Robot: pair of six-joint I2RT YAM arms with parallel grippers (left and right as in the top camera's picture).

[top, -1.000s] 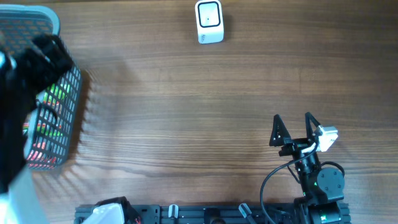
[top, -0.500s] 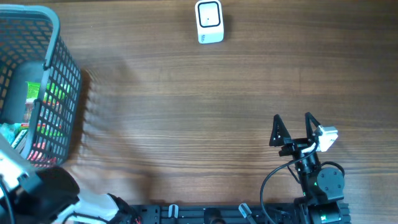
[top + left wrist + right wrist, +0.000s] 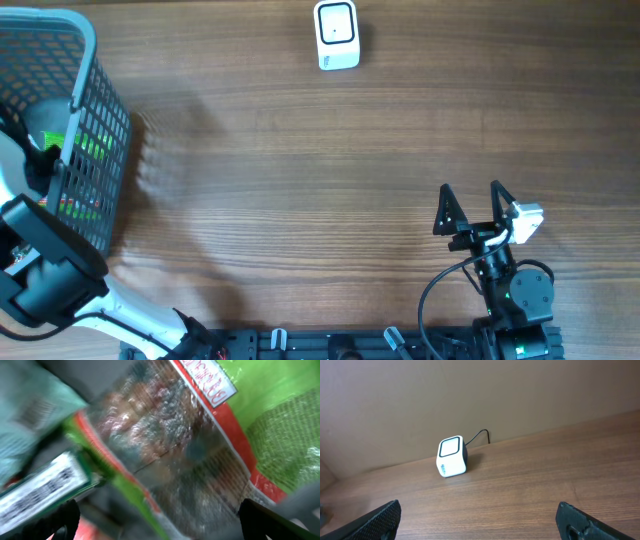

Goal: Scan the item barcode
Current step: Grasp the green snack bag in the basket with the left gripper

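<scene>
The grey wire basket point(image 3: 95, 120) stands at the table's far left with colourful packets inside. My left arm point(image 3: 45, 268) reaches over its near side. In the left wrist view, my left gripper point(image 3: 165, 524) hangs open just above the packets: a clear-fronted packet with a red and green border point(image 3: 170, 445), a teal packet with a barcode point(image 3: 35, 405) and a white barcode label point(image 3: 40, 491). Nothing is between its fingers. The white scanner point(image 3: 336, 35) sits at the table's far edge, also in the right wrist view as the scanner point(image 3: 452, 456). My right gripper point(image 3: 468, 208) rests open and empty near the front right.
A thin black cable point(image 3: 481, 436) runs from the scanner to the back wall. Bare wooden table point(image 3: 300, 180) lies between the basket, the scanner and the right arm. The arms' base rail point(image 3: 330, 345) lines the front edge.
The left arm has come down from high over the basket, lowering its open gripper into it. The right arm and scanner have not moved.
</scene>
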